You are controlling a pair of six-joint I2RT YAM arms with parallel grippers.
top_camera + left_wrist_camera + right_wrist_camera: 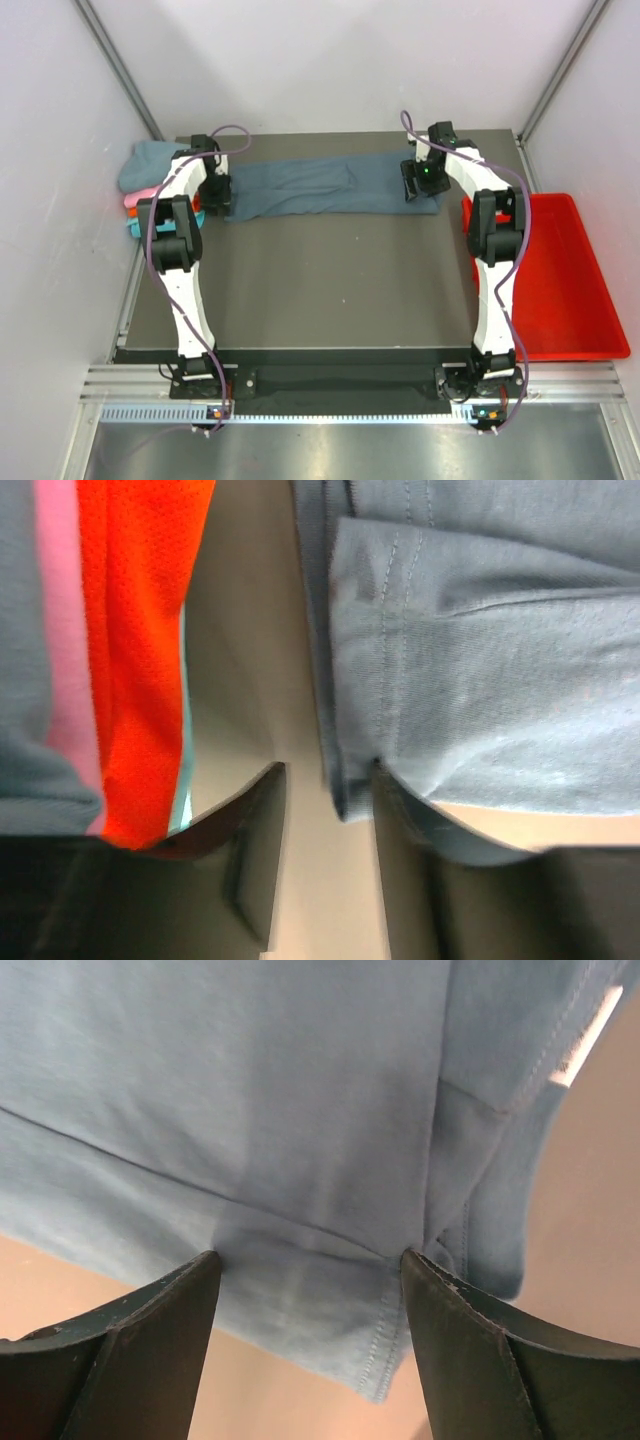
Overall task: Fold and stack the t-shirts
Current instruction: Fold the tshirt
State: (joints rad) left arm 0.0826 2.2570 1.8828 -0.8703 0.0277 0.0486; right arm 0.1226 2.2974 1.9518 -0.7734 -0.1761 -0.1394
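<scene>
Shirt in work: the slate blue-grey t-shirt (320,188) lies flat on the far part of the table (330,290), folded into one long narrow band.
Long axis: it runs left to right, almost along the far edge. The left end sits slightly nearer than the right end.
Left gripper (328,772): it is at the left end of the band, with a middle gap between the jaws. The stitched hem corner is just at the tips, close to one finger. Bare table shows between the fingers, so I judge that the cloth is not yet pinched.
Right gripper (310,1260): it is at the right end, jaws wide apart. One finger stands on each side of the hemmed corner, the cloth lies between them, and nothing is clamped.
Nearer arm: each arm is over its own end, and neither reaches the middle.
Stack of folded t-shirts (140,195): it is in the far left corner, just beside the left end. A strip of bare table separates its orange layer from the blue-grey hem.
Deciding relation: the ends lie well apart along the axis, so the next fold probably brings one end over the other. The left end is the one beside the stack.
Red tray (570,290): it is to the right of the table, and the shirt does not touch it.
</scene>
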